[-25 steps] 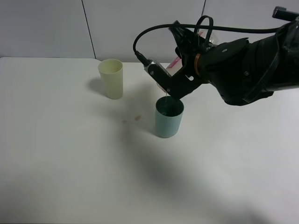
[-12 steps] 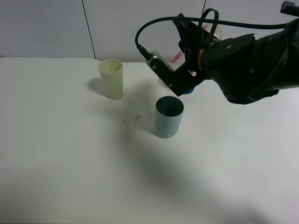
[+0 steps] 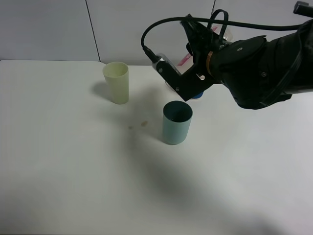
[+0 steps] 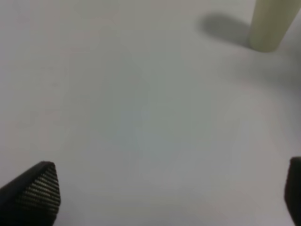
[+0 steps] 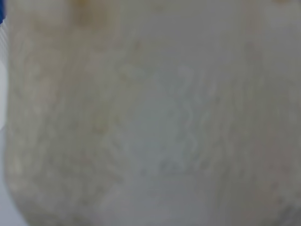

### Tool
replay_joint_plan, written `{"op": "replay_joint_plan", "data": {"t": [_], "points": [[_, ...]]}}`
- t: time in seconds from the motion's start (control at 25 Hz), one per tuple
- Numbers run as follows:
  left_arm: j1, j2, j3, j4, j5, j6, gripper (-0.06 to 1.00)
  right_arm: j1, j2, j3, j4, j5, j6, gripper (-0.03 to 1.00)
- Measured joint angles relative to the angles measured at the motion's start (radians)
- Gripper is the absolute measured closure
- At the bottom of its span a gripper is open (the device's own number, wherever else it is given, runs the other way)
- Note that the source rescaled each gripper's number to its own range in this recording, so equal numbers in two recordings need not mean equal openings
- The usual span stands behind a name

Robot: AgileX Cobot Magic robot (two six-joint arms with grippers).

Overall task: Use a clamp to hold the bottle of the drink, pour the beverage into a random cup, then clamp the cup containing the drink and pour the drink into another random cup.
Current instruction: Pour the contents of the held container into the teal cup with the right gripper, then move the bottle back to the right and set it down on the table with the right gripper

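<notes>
My right gripper (image 3: 179, 83) is shut on the clear drink bottle (image 3: 184, 59), which has a pink label. It holds the bottle tilted in the air just behind and above the teal cup (image 3: 176, 122). No stream falls from it. In the right wrist view the bottle (image 5: 150, 113) fills the frame as a pale blur. The cream cup (image 3: 116, 82) stands upright at the back left and also shows in the left wrist view (image 4: 272, 23). My left gripper (image 4: 162, 193) is open and empty above bare table, out of the exterior view.
The white table (image 3: 73, 171) has small brown spots (image 3: 143, 123) just left of the teal cup. A pale wall runs behind the table's far edge. The bulky black right arm (image 3: 259, 73) hangs over the back right.
One second ago the bottle was tipped over the teal cup with a thin stream falling in. It has since lifted up and back, and the stream has stopped. The cups have not moved.
</notes>
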Motion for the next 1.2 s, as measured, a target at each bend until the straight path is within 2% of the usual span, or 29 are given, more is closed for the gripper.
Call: {"op": "replay_joint_plan", "data": {"t": [0.28,0.8,1.2], "points": [[0.000,0.000,0.000,0.000,0.000,0.000,0.05,0.000,0.000,0.000,0.004,0.000,0.269,0.95],[0.000,0.000,0.000,0.000,0.000,0.000,0.05,0.000,0.000,0.000,0.168,-0.019,0.722,0.95],[0.000,0.000,0.000,0.000,0.000,0.000,0.05,-0.005,0.000,0.000,0.262,-0.098,1.054,0.95]]}}
